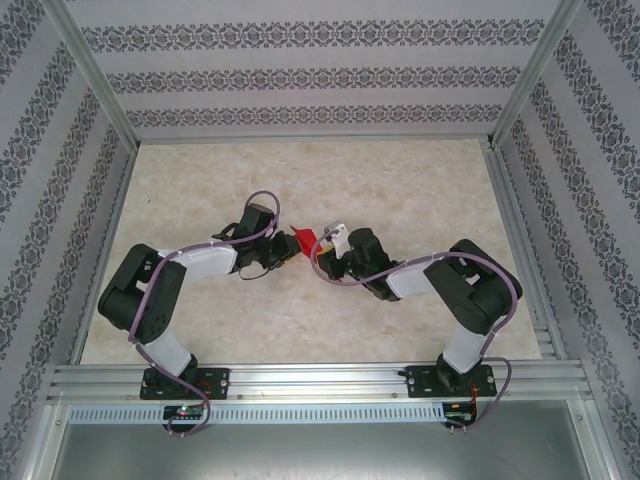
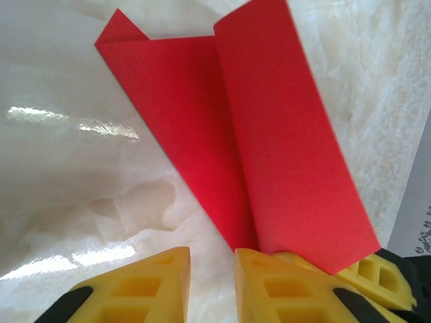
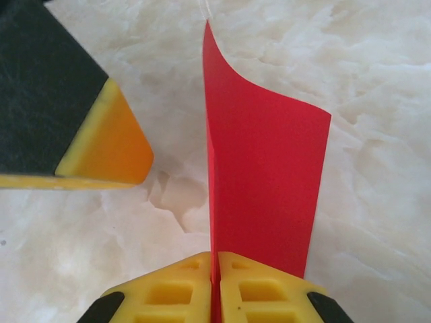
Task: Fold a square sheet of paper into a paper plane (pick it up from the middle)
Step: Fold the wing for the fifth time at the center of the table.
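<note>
The square sheet of paper [image 1: 303,240] is bright red and folded over on itself, held up off the table between the two grippers. In the right wrist view the paper [image 3: 262,182] stands on edge, and my right gripper [image 3: 215,259] is shut on its near end. In the left wrist view the paper [image 2: 269,134] shows two layers with a rolled fold. My left gripper [image 2: 212,259] has a narrow gap between its yellow fingers, with bare table showing through; its right finger sits just at the paper's lower edge. The right gripper's fingers [image 2: 367,272] pinch the sheet at lower right.
The table [image 1: 400,190] is pale and marble-patterned, boxed in by patterned walls and an aluminium rail [image 1: 320,380] along the near edge. Both grippers, left [image 1: 288,252] and right [image 1: 320,245], meet near the table's middle. One left finger [image 3: 108,145] hangs close beside the paper.
</note>
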Robot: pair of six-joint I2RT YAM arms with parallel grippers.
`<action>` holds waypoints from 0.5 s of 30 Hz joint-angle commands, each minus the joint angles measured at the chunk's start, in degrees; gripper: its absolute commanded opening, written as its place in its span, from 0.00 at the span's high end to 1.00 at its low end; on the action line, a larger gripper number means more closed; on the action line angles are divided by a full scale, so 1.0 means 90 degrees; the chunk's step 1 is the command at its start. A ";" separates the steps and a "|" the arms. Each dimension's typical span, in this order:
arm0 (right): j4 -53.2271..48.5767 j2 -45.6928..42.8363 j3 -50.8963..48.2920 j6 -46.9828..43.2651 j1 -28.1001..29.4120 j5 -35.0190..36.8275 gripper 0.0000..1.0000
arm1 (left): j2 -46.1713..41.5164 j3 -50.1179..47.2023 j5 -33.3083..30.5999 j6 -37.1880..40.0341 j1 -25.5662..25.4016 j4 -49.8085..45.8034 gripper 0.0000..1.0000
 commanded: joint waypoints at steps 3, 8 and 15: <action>-0.0316 0.0252 0.0316 0.0747 -0.0225 -0.0779 0.92 | 0.0138 0.0089 0.0118 0.0109 -0.0107 0.0379 0.76; -0.0543 0.0353 0.0534 0.1222 -0.0360 -0.0951 0.93 | 0.0172 0.0071 0.0138 0.0170 -0.0099 0.0492 0.76; -0.0908 0.0587 0.0909 0.1893 -0.0607 -0.1544 0.93 | 0.0187 0.0012 0.0146 0.0273 -0.0104 0.0743 0.77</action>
